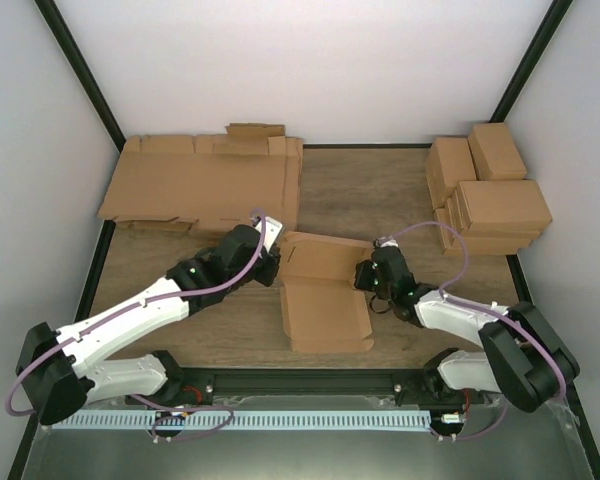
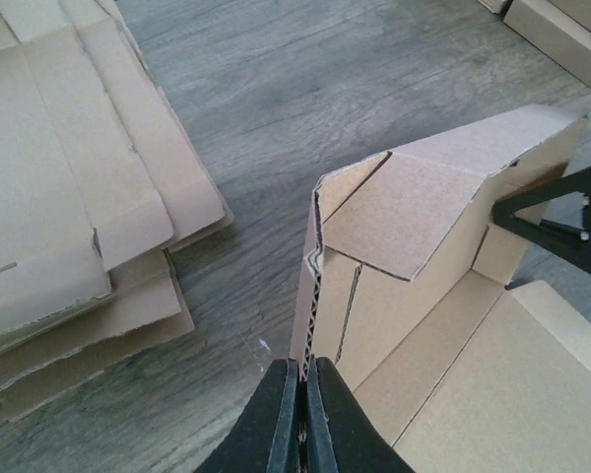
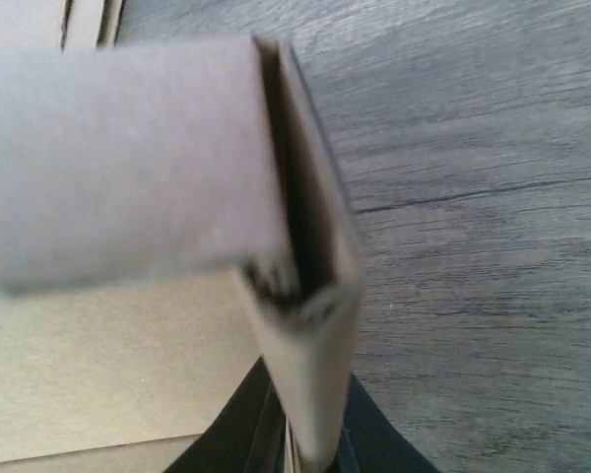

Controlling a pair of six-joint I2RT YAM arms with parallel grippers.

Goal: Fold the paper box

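Note:
The paper box (image 1: pixel 325 290) lies half-formed in the middle of the table, its base flat and its far walls raised. My left gripper (image 1: pixel 276 255) is at the box's left wall. In the left wrist view that gripper (image 2: pixel 303 399) is shut on the upright corrugated edge of the paper box (image 2: pixel 414 296), with a folded flap above it. My right gripper (image 1: pixel 365 275) is at the right wall and shows as a dark shape (image 2: pixel 561 222) across the box. In the right wrist view it (image 3: pixel 310 448) is shut on a doubled-over wall of the box (image 3: pixel 305 325), which is blurred.
A pile of flat cardboard sheets (image 1: pixel 205 185) lies at the back left, close to the left gripper (image 2: pixel 69 197). Stacked finished boxes (image 1: pixel 490 195) stand at the back right. Dark frame posts run along the table's sides.

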